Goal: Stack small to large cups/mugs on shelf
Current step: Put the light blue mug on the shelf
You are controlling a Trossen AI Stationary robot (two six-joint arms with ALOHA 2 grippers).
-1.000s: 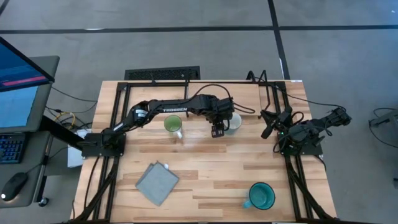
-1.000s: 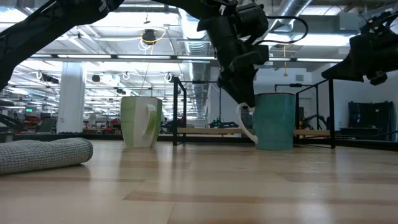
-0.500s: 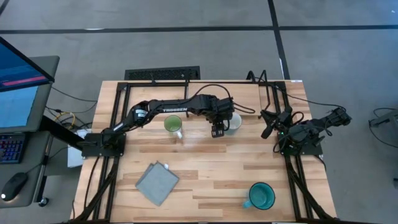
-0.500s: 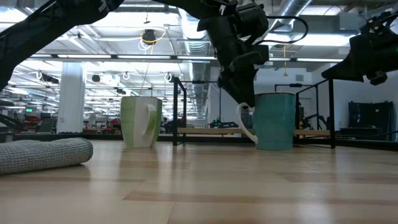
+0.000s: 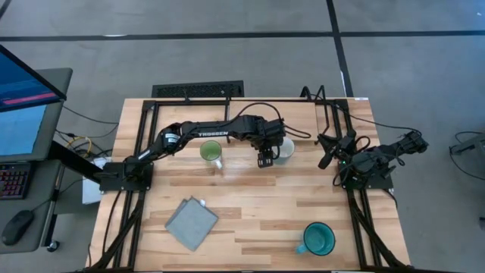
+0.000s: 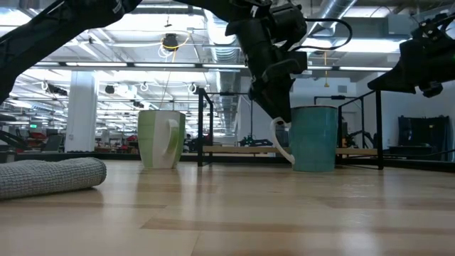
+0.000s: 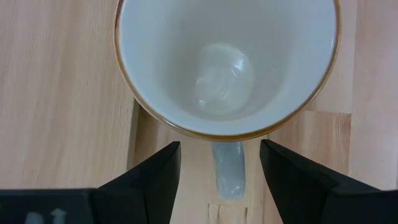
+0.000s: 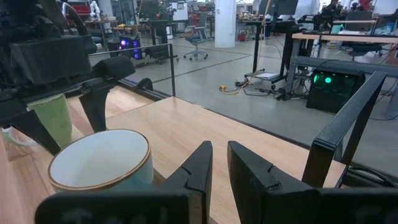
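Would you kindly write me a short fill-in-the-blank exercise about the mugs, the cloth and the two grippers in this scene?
1. The left gripper has its open fingers on either side of the white mug's ____.
2. The grey cloth lies nearest the ____ mug.
3. The teal mug stands on the ____, not on the shelf.
4. The right gripper, off to the side, is ____.

Missing words: handle; light green; tabletop; slightly open
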